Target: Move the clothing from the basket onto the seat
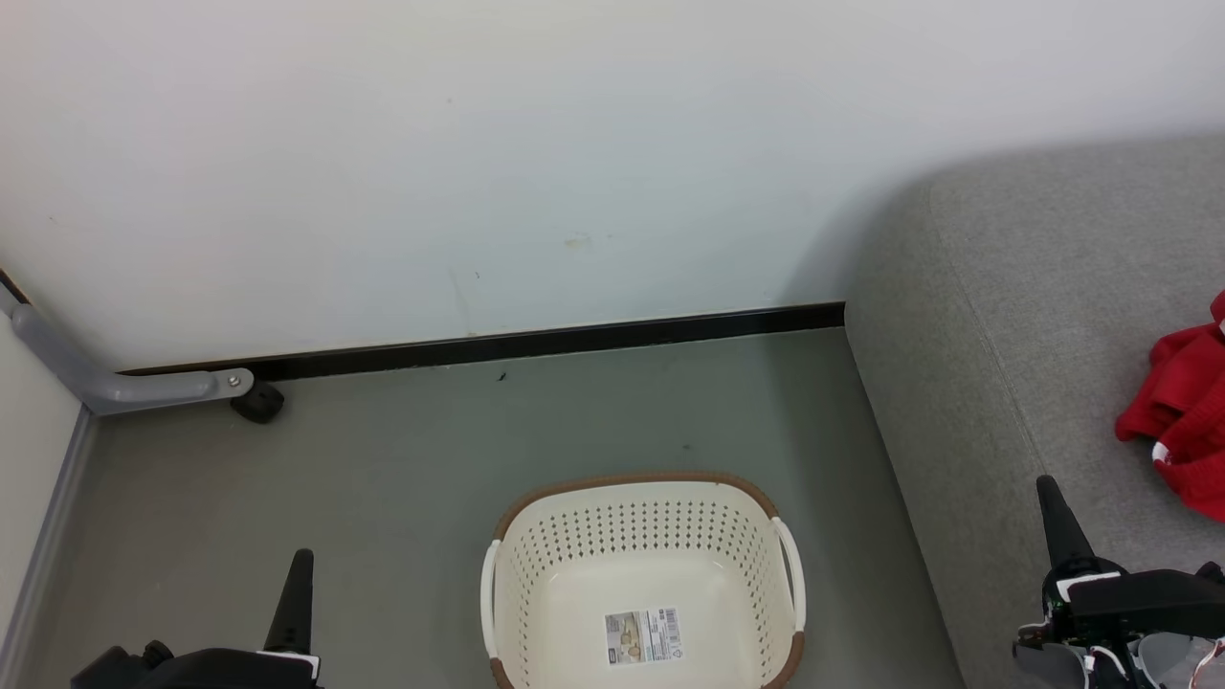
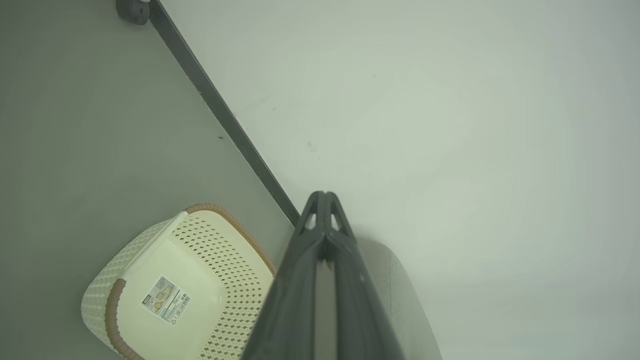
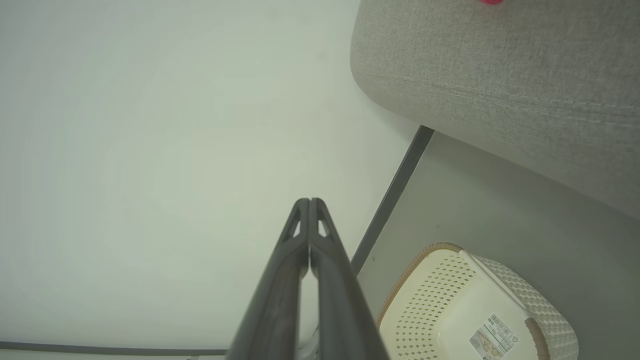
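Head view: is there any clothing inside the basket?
No, the basket has a bare floor apart from its barcode label, and the red clothing lies on the grey seat.

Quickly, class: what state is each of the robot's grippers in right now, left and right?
Left gripper: closed, holding nothing.
Right gripper: closed, holding nothing.

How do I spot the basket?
Find the big grey sofa against the white wall. On the floor just left of it sits the basket. It is cream plastic full of little holes, with a brown rim and a label inside.
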Robot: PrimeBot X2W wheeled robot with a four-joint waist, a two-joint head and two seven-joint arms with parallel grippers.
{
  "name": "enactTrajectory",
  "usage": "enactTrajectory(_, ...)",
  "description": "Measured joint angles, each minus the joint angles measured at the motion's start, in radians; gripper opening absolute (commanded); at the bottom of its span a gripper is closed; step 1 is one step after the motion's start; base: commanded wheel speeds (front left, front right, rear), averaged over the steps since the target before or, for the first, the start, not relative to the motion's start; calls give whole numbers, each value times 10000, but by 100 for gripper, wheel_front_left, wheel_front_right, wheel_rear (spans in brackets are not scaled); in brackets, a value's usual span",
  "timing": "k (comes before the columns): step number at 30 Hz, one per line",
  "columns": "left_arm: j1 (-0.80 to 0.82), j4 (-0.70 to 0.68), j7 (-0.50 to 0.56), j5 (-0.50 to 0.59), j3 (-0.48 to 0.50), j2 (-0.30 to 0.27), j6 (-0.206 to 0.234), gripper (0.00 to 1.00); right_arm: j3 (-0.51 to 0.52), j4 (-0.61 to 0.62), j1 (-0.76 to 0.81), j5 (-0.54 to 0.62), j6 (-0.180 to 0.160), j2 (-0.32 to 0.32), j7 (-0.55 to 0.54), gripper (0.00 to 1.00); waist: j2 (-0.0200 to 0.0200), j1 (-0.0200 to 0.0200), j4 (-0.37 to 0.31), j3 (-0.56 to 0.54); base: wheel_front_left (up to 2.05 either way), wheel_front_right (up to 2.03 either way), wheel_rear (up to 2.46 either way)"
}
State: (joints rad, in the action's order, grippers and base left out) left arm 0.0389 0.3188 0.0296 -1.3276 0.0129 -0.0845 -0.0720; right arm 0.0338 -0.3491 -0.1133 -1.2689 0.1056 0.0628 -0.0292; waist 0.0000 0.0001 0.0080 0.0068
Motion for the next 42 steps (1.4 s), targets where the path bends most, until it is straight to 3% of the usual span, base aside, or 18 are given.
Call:
enactTrajectory(25,308,-111,798,-2571,729,403,-516,0,1018,416,62,-3235,104,-167,-826,0,2,-1,-81,-52,0,0,0)
enactTrajectory(42,360,-123,802,-2717,742,420,-516,0,1035,435,69,-3250,104,-186,-840,0,1,-1,-80,-51,0,0,0)
